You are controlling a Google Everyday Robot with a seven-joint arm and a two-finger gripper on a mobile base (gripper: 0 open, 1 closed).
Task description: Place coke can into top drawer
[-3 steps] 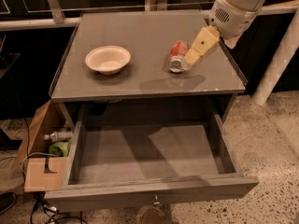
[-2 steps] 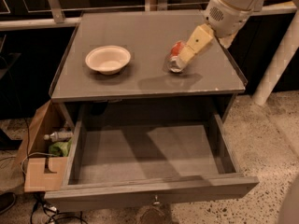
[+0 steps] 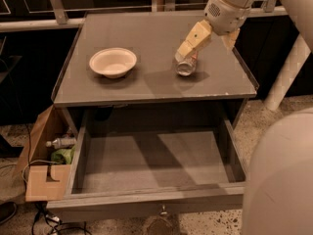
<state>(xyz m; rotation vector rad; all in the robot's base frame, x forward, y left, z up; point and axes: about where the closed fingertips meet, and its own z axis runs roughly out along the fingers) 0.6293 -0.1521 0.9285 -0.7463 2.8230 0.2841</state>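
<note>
No readable text, label or number anywhere; can (image 3: 186, 66) markings illegible. Gripper (image 3: 189, 50) at can, cabinet top (image 3: 142, 38) right side.

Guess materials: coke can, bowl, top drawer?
The coke can looks metal, probably aluminium: shiny silver end. The bowl: matte cream, paper or plastic, unclear. The top drawer: grey-painted wood, judging by flat matte boards, with a metal pull. The gripper sits at the can on the cabinet top.
</note>
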